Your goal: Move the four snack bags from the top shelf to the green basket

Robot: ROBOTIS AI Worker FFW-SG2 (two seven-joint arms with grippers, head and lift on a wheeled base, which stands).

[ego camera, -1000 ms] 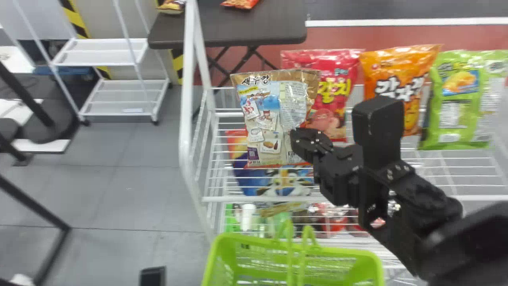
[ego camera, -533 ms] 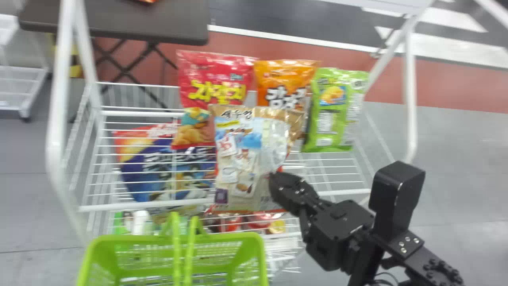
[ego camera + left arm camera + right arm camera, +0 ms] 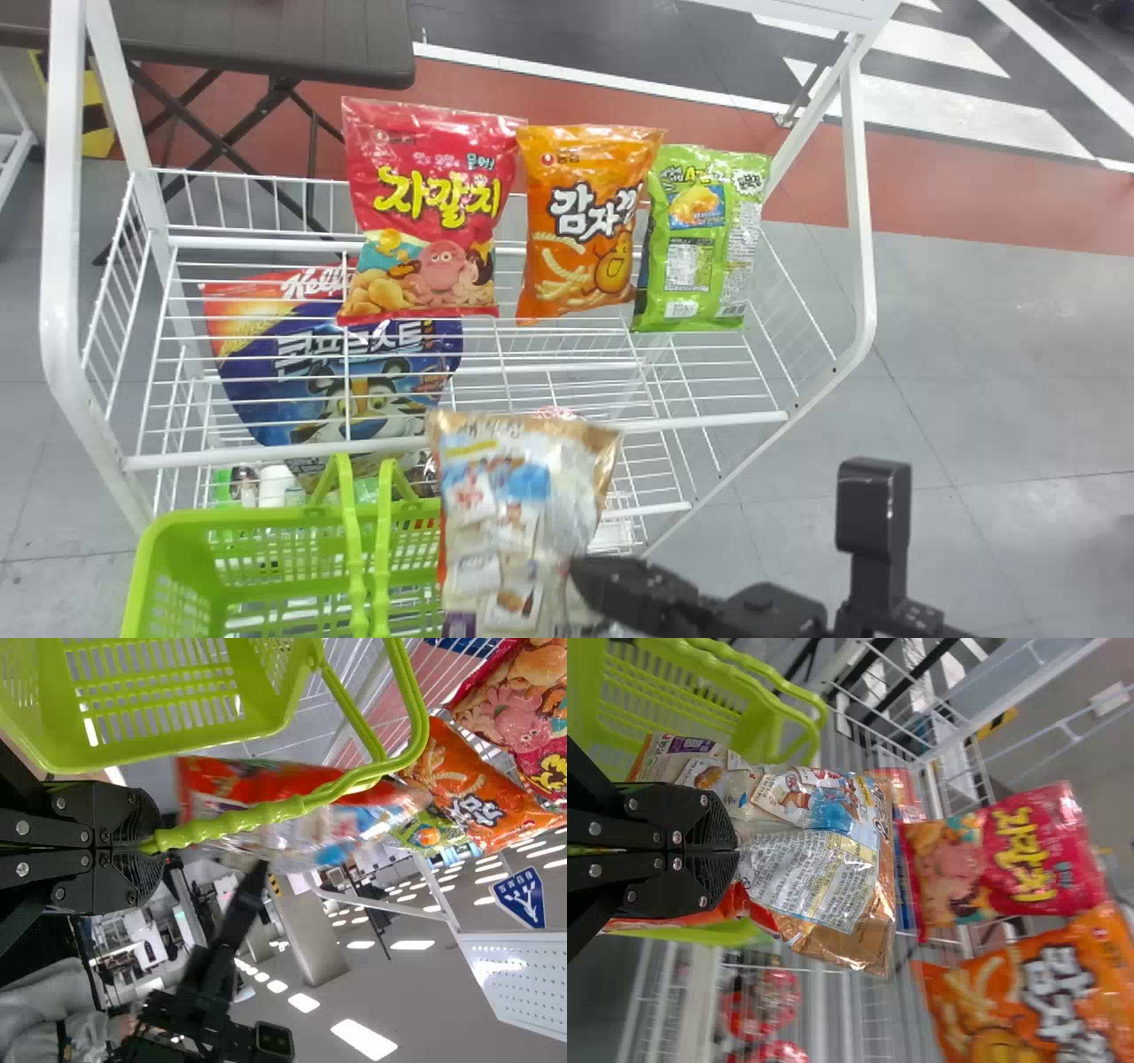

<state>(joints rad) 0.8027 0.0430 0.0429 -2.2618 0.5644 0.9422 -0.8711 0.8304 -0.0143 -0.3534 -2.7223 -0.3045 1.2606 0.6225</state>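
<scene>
My right gripper (image 3: 735, 850) has its black fingers pinched together on the tan, white and blue crinkly foil snack bag (image 3: 523, 532), low on its body; it hangs upright by the right side of the bright green slatted plastic basket (image 3: 146, 576). My left gripper (image 3: 152, 847) is clamped on that basket's ribbed green handle (image 3: 266, 813). The bag looks light, puffed with air and slick, so I'd pinch firmly enough to stop it swivelling, yet gently enough to spare the brittle snacks. The red foil bag (image 3: 425, 213), the orange foil bag (image 3: 585, 221) and the light-green foil bag (image 3: 700, 239) stand on the white wire top shelf (image 3: 709, 421); I'd take each by a lower side fold, where the film gathers.
</scene>
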